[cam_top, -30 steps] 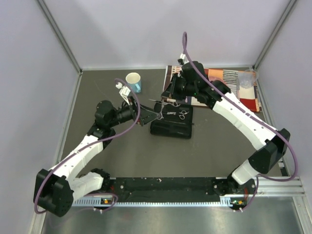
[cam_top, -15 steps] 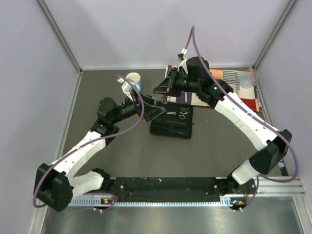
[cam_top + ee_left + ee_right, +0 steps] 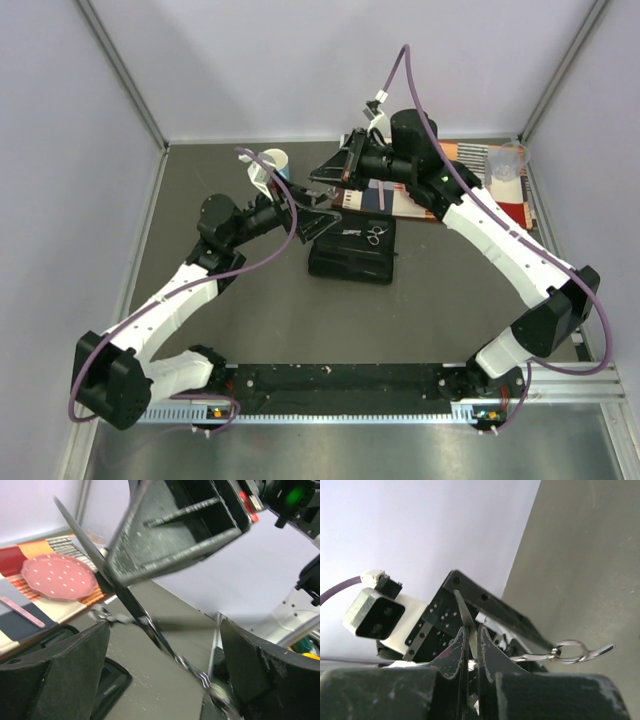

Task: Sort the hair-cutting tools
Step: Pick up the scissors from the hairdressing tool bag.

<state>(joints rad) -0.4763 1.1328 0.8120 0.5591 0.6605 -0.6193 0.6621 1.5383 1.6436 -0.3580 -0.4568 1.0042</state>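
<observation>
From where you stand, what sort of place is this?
Likely a robot test booth: two arms bolted to a table, plain walls around it, and props such as a mug and a placemat laid out.

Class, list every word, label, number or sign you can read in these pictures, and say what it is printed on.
No text can be read in any view.
Small white print on the black case: too small to read in the top view.
The scissors, mug and plate show no markings.
</observation>
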